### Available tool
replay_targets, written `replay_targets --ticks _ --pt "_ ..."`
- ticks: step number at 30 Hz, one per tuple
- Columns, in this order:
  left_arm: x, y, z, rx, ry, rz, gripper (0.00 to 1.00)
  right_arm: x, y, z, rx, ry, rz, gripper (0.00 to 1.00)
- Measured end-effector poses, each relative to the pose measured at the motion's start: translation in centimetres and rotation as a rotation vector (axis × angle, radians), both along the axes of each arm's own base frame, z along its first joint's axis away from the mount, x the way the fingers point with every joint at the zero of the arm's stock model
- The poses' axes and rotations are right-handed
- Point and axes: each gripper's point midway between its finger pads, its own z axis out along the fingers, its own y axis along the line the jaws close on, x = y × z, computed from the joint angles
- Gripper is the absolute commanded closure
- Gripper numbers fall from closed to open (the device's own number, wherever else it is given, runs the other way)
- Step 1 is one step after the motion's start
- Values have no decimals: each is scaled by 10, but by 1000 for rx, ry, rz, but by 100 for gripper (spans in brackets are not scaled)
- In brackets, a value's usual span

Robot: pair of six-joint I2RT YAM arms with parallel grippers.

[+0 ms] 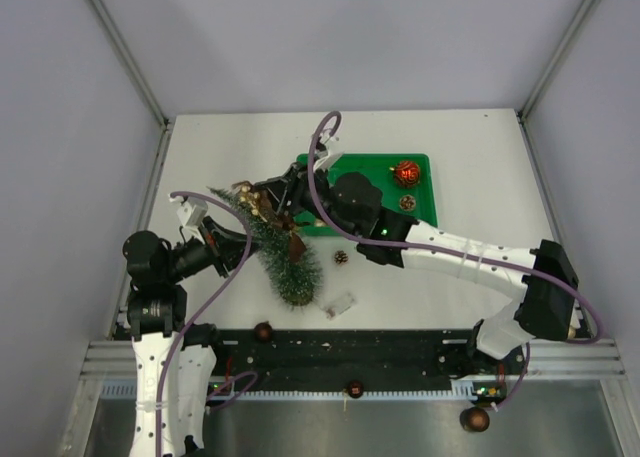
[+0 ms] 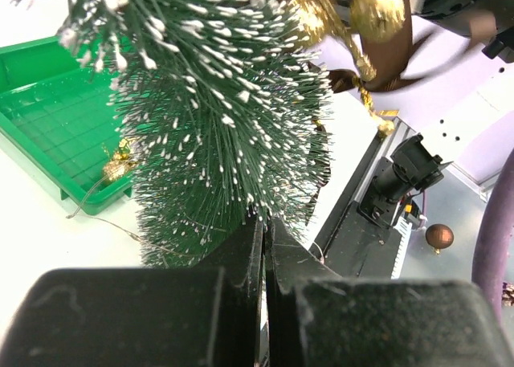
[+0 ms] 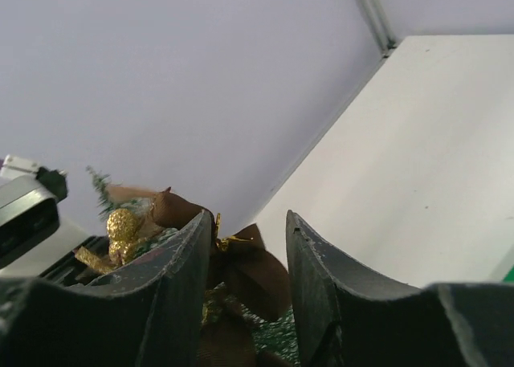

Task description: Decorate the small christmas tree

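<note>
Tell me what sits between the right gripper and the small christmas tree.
A brown ribbon bow with gold trim lies between the right gripper and the small christmas tree, seen in the right wrist view.

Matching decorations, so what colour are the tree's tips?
White, on dark green; tree clearest in left wrist view.

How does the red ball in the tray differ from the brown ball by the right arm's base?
The red ball is bright and patterned; the brown ball is dark and plain. The red ball sits in the green tray; the brown ball lies off the table, on metal. Both are round; neither is on the small christmas tree.
</note>
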Motion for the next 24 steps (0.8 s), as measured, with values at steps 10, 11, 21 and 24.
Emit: replay_targets --ticks 10,11,21,24 --pt "-2 -1 0 -5 8 -9 100 23 -19 -28 -92 62 -167 32" --pt "-2 -1 0 -6 8 -9 100 24 -22 -31 -107 65 -178 30" --pt "-4 -1 1 -1 -9 -8 100 21 -81 -9 -194 42 -278 19" --pt "-4 -1 2 2 -16 -8 100 31 -114 -1 -201 49 -345 18"
